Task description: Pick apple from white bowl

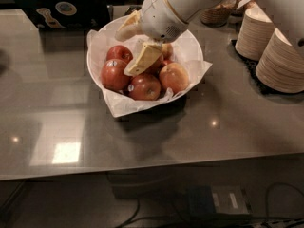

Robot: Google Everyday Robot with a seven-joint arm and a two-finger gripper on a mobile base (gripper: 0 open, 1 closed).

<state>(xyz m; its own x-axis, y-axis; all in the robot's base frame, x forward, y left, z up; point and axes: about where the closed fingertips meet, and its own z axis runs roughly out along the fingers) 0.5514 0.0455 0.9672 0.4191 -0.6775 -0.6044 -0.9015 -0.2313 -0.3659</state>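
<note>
The white bowl (190, 44), lined with crumpled white paper, stands on the grey counter and holds several apples. The large deep red apple (114, 75) lies at the left of the pile, with a small pale spot near its top. A smaller red apple (119, 52) lies just behind it. My gripper (123, 54) reaches in from the upper right, over the left half of the bowl. It is partly closed, most likely on an apple. One beige finger (128, 30) is over the bowl's back rim. The other finger (142, 58) ends by the large apple's right edge.
A paler orange-red apple (174, 77) and another red apple (145, 87) lie at the front, with a small yellowish apple (166, 49) behind them. Stacks of beige paper bowls (280, 56) stand at the right. A dark box (59, 6) stands at the back left.
</note>
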